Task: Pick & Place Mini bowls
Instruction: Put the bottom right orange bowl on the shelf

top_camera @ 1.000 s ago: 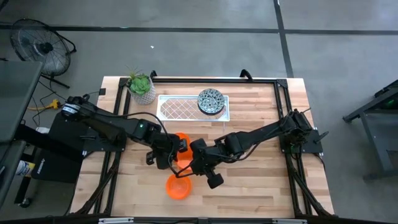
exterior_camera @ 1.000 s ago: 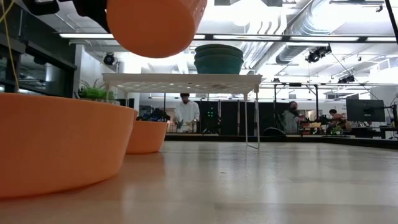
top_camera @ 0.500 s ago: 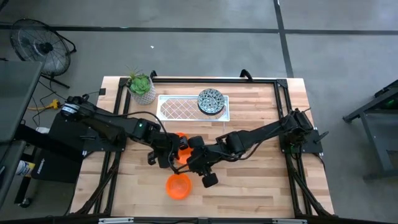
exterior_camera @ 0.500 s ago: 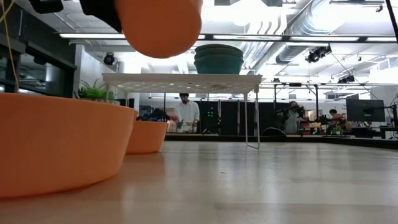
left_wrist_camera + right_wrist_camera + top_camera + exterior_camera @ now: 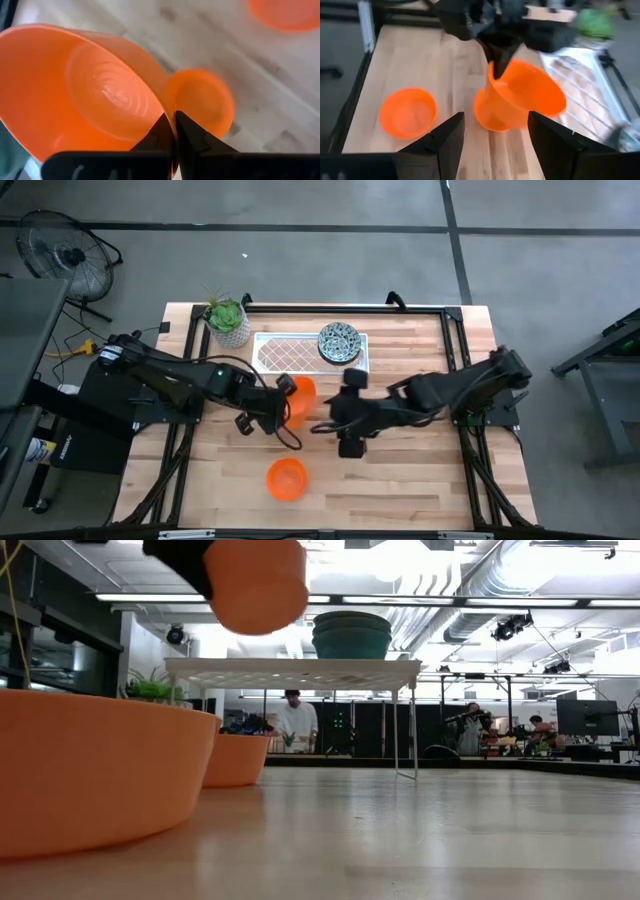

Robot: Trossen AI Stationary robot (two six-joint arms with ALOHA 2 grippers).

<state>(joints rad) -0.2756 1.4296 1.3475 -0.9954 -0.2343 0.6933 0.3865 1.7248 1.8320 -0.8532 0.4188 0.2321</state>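
High view: my left gripper (image 5: 291,394) has its jaws pinched on an orange bowl's (image 5: 300,397) rim, lifted above another; right gripper (image 5: 335,426) jaws spread, empty.

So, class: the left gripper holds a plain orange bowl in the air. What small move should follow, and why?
Probably carry it on toward the white lattice wire rack: the left gripper pinches the plain orange bowl's rim, lifted above another orange bowl, beside the rack.

My left gripper (image 5: 174,131) black, pinching plain orange bowl (image 5: 301,397). Two more orange bowls: one below it (image 5: 492,114), one at 6 o'clock (image 5: 287,478). Patterned bowl (image 5: 340,343) white, dense dark speckle. Rack (image 5: 290,356) white lattice. Plant (image 5: 225,314) green, white pot. Table (image 5: 420,470) pale wood.
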